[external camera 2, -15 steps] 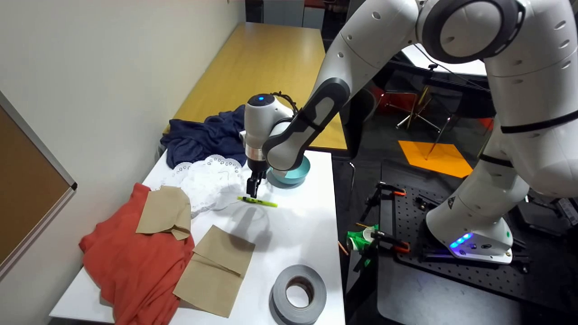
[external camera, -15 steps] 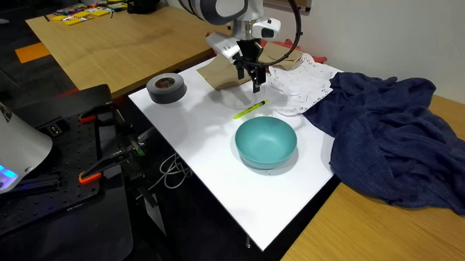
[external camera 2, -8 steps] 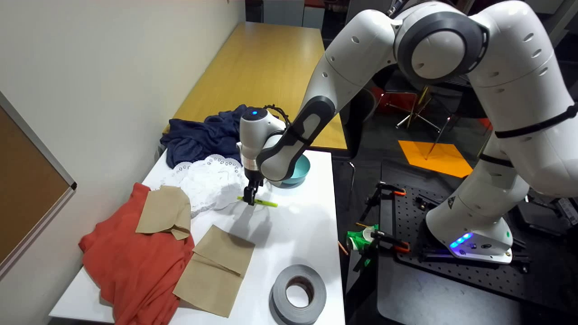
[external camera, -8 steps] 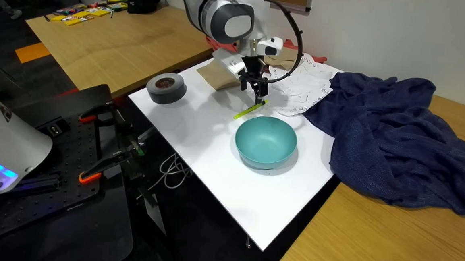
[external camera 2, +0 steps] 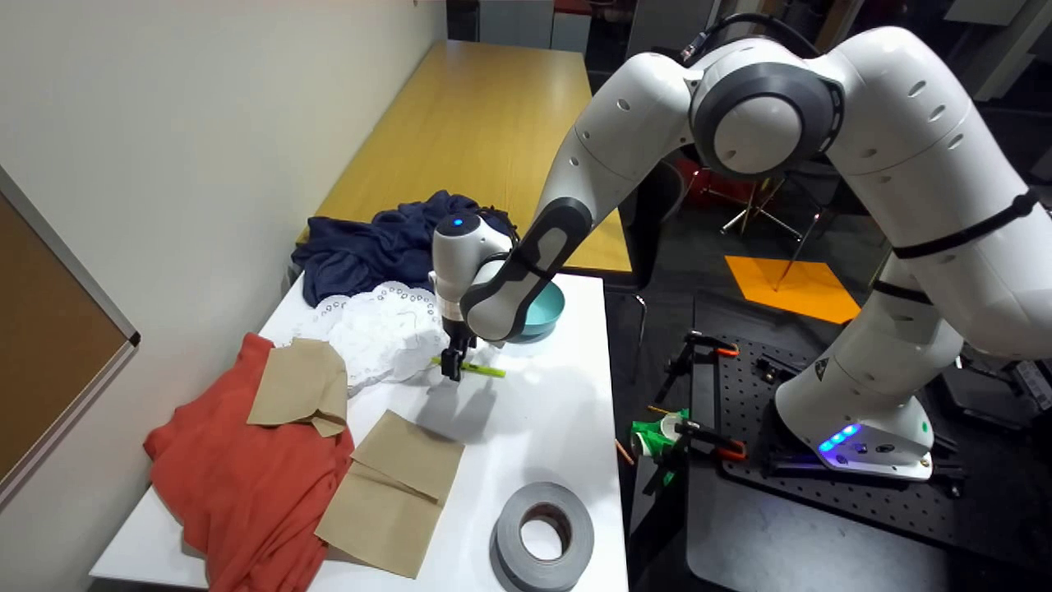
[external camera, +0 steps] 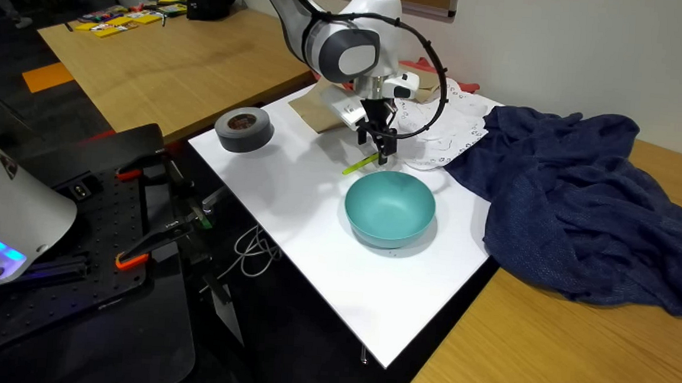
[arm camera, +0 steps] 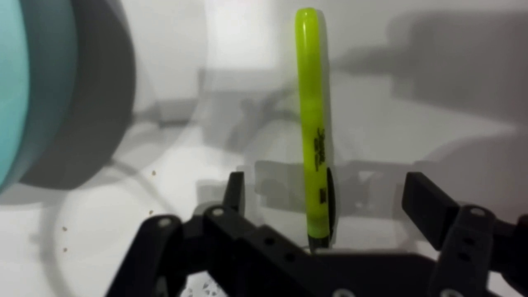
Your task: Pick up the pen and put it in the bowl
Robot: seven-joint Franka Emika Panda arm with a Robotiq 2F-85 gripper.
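Lying between spread fingers (arm camera: 429,206) of the end effector (arm camera: 324,190) — the pen (arm camera: 314,123).

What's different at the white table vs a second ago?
The gripper has come down to the highlighter: it sits lower in both exterior views, and in the wrist view its open jaws show on either side of the barrel, toward the dark end. Nothing grasped or let go. Unmoved: highlighter, teal bowl, roll of grey tape, navy cloth.

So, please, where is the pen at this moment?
In the wrist view, the pen lies on the white table, right of the teal bowl, seen in the gap of the open pincer.
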